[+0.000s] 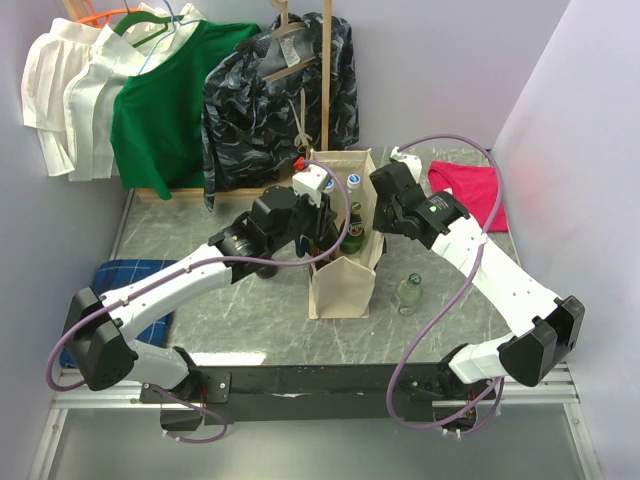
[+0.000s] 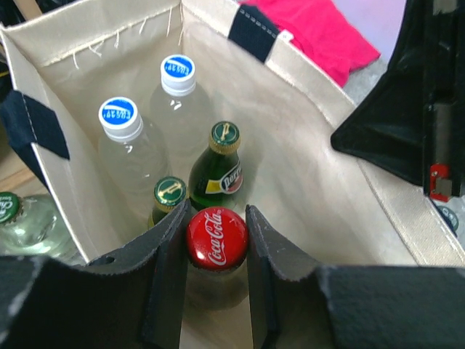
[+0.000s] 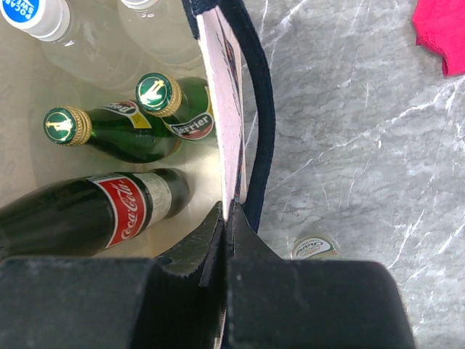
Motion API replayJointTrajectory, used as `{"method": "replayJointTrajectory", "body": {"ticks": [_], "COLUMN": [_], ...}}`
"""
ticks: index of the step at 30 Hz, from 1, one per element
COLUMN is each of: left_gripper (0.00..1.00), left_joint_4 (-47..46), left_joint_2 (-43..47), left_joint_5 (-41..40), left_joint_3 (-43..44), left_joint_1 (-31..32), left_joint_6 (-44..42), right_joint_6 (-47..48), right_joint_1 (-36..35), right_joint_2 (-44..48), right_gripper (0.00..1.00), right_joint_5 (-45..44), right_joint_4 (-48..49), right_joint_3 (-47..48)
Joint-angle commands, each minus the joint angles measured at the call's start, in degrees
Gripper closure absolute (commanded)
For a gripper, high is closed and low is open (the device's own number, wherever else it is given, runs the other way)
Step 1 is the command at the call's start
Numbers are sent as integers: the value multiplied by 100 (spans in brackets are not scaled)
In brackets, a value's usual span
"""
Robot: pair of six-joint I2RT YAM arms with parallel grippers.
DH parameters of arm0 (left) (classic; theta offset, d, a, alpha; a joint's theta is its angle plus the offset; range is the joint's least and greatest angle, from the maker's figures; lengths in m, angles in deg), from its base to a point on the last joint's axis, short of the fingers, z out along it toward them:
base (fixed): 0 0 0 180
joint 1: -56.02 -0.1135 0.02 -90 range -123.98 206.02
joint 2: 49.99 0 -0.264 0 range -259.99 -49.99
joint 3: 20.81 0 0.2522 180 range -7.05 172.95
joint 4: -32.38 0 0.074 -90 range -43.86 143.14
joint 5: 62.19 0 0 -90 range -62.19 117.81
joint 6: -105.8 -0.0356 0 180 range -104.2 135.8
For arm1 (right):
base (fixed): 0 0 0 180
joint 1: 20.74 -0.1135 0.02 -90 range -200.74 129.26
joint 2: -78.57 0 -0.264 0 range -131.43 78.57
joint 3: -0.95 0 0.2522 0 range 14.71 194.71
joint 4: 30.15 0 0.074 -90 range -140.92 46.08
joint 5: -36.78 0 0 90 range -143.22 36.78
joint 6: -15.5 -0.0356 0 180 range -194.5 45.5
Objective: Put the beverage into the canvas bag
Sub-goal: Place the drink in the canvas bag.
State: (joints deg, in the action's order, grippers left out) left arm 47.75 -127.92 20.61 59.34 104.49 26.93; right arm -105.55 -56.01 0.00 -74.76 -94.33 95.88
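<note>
Clamped in left gripper, inside tall cream canvas bag: dark glass red-capped cola bottle. Pinched tight on bag's rim with right gripper.

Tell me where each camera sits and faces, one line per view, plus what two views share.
Top external: above and behind, looking down at the table; left arm and right arm show.
Left wrist: on the left arm, looking down into the canvas bag; left hand grips the Coca-Cola bottle.
Right wrist: looking down along the bag's wall; right hand pinches its rim.
Shared: both wrist views show the Coca-Cola bottle.
</note>
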Motion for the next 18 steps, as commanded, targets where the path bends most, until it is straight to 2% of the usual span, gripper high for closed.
{"method": "replayJointTrajectory", "body": {"ticks": [1, 11, 17, 18], "left_gripper": [99, 98, 76, 75], "left_joint_4": [-1400, -1312, -1294, -1294], "left_joint_2": [296, 322, 375, 384], "left_joint_5": [-9, -18, -27, -27], "left_joint_3": [182, 58, -21, -38], "left_joint_1": [22, 22, 22, 22], "left_joint_6": [196, 328, 302, 293], "right_joint_6": [20, 29, 20, 20], "right_joint_1": [-24, -15, -24, -15], "right_joint_2": [52, 78, 105, 113], "right_gripper": [100, 100, 100, 100], "right_joint_5": [-87, -87, -61, -61], "right_joint_4": [-21, -4, 5, 14], "right_joint_3": [286, 242, 207, 198]}}
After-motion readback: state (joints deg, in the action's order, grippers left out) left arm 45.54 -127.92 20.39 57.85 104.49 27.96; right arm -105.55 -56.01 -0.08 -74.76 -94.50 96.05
